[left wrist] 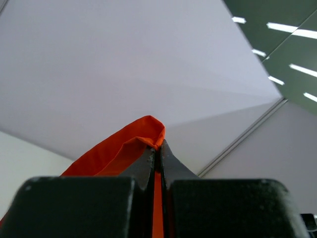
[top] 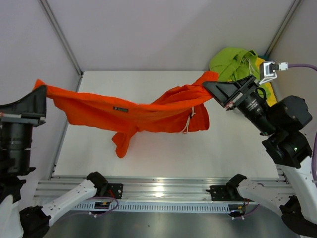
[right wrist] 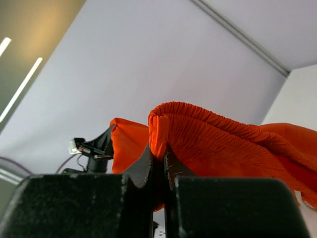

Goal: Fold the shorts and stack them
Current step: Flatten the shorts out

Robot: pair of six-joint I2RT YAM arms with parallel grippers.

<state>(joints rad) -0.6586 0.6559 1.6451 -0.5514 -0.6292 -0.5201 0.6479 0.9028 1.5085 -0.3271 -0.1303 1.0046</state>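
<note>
Left gripper (left wrist: 157,151) sits closest to the lens in its wrist view, jaws pressed together on a thin fold of the orange shorts (top: 143,114). Right gripper (right wrist: 157,153) likewise pinched shut, on the gathered waistband edge.

Risks, as judged:
- Left bite looks small, right at the cloth's edge. More tension across the span could pull it free and drop that side onto the table (top: 158,158).
- One leg (top: 121,141) hangs loose over the table's near half. Lowered as is, it may bunch underneath and spoil the fold.
- Lime green shorts (top: 233,62) and yellow shorts (top: 270,91) are heaped at the table's far right corner, just behind the right gripper. A backward swing could snag them.

Position: the orange shorts are strung between the grippers, raised above the table and sagging over its middle. Left end off the table's left edge, right end near the far right corner. White drawstring (top: 189,121) dangles right of centre. Cannot tell whether the hanging leg touches the table.
</note>
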